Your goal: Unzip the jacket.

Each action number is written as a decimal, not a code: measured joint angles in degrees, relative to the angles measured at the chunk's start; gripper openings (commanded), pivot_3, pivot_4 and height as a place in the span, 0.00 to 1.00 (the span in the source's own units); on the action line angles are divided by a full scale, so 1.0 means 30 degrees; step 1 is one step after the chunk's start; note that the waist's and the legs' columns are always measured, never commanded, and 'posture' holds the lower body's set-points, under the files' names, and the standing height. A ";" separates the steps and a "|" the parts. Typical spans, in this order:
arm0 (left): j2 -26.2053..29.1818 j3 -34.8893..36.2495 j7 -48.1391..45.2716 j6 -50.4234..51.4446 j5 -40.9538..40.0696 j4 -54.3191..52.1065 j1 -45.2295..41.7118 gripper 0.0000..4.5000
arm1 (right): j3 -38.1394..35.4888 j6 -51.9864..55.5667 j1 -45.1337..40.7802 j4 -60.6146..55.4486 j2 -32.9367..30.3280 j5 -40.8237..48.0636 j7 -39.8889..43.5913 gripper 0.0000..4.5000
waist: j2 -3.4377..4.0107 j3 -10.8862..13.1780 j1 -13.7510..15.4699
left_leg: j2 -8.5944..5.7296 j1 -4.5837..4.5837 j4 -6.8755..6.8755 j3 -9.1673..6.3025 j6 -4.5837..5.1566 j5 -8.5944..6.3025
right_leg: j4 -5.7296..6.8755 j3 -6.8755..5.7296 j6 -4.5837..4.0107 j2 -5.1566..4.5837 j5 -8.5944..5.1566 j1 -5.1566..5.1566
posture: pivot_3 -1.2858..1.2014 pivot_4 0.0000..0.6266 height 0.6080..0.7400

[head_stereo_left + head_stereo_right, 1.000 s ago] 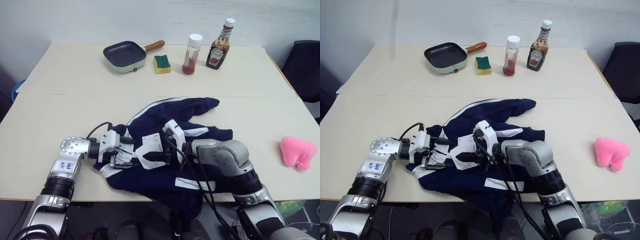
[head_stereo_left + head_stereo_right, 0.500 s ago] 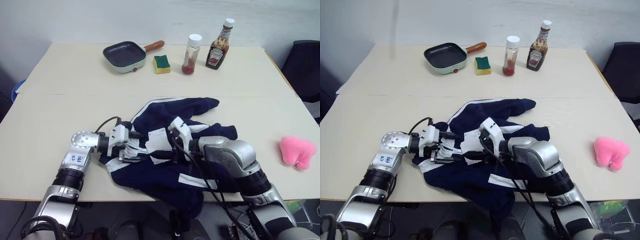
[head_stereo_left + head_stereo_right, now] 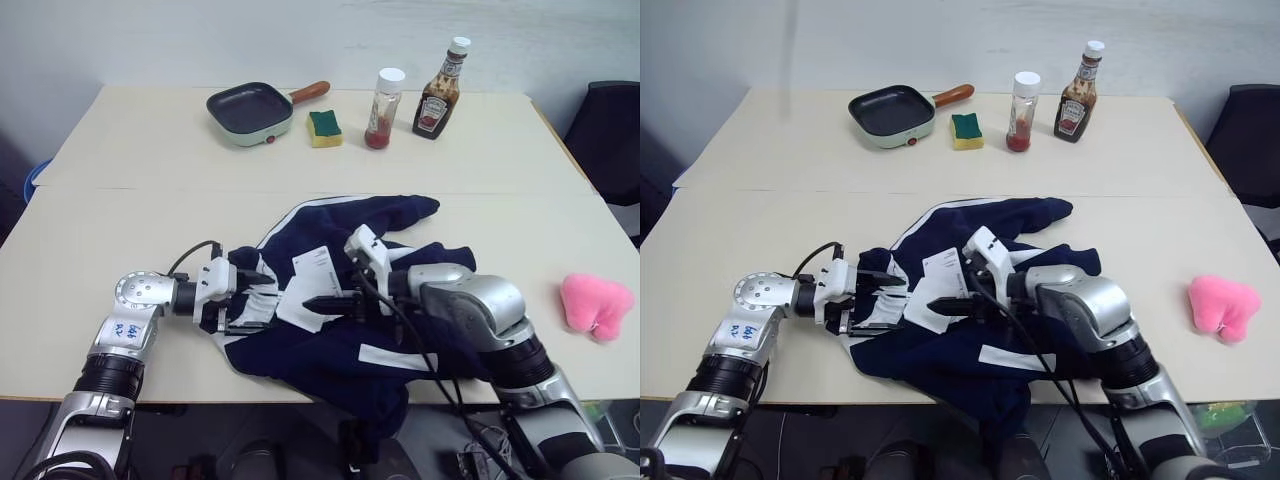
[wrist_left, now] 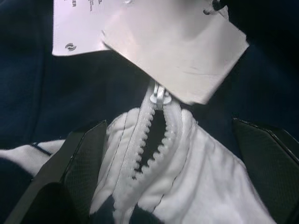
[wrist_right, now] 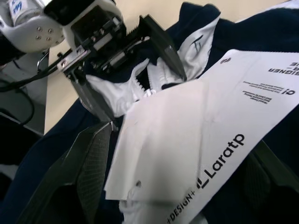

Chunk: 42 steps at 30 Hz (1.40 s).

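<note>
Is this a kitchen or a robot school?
Probably a robot test room, not a real kitchen: a plain table holds a mix of props, a jacket, a pan and a ketchup bottle.

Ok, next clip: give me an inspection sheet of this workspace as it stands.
Surface: pale table, two tops butted together.
Job's things: navy jacket crumpled at the near edge; zipper only slightly parted, paper tag over it.
Clutter: pan, sponge, jar, sauce bottle, pink toy.
Grippers: left gripper open, astride the collar; right gripper open around the tag.
Cables: black cables on both arms.
Surroundings: dark chair.
</note>
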 measured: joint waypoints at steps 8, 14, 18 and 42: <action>0.0183 0.0089 0.0120 0.0108 -0.0023 -0.0428 0.0483 1.00 | -0.1036 -0.0408 -0.0215 0.1100 -0.0668 -0.0108 0.0767 0.99 | 0.0000 0.0000 -0.0015 | 0.0001 0.0001 -0.0002 0.0005 -0.0001 0.0000 | -0.0002 0.0001 0.0000 0.0004 0.0000 0.0000 | 0.52 0.24 1.00; 0.0272 0.0252 0.0276 0.0223 -0.0291 -0.1255 0.1137 1.00 | -0.0928 -0.3765 0.0593 0.0977 -0.0893 -0.1786 0.1236 0.99 | 0.0000 0.0000 -0.0015 | 0.0001 0.0001 -0.0012 0.0005 -0.0001 0.0000 | -0.0001 0.0003 0.0000 0.0007 0.0000 0.0000 | 0.52 0.24 1.00; 0.0444 0.0548 0.0007 0.0702 -0.1006 -0.2028 0.1729 1.00 | -0.1171 -0.1748 0.0650 0.0818 -0.1193 -0.1098 0.1317 0.99 | 0.0000 0.0000 -0.0022 | 0.0007 0.0003 -0.0010 0.0002 -0.0004 0.0002 | 0.0001 0.0003 0.0000 0.0005 0.0000 -0.0001 | 0.52 0.24 1.00; -0.1563 -0.1754 0.1275 -0.0566 0.1460 0.0403 -0.1434 1.00 | -0.0812 0.6251 -0.2772 0.1616 0.0662 0.0883 -0.0416 0.48 | 0.0001 0.0000 -0.0059 | -0.0010 -0.0002 -0.0008 0.0001 0.0001 0.0006 | 0.0006 -0.0006 0.0000 0.0001 0.0000 -0.0004 | 0.52 0.24 1.00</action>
